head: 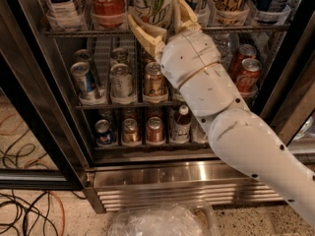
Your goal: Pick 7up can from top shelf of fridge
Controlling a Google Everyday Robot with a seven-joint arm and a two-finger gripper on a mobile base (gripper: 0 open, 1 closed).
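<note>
The gripper point(155, 8) is up at the front edge of the top shelf point(246, 28), about midway along it. Its jaws are drawn in around the 7up can point(150, 14): one tan finger point(143, 32) lies against the can's side and low front, the other against its opposite side, so the can looks held. The step in hand is probably drawing the can out of the fridge point(162, 173). To do it well, the arm should raise the can just enough to clear the shelf's front lip. It should then pull straight back along the lane, holding the can upright and away from the Coca-Cola can point(108, 1) just beside it, toward the shelf's left edge. The can is white with green lettering and streaks, and its silver pull-tab lid shines on top.
</note>
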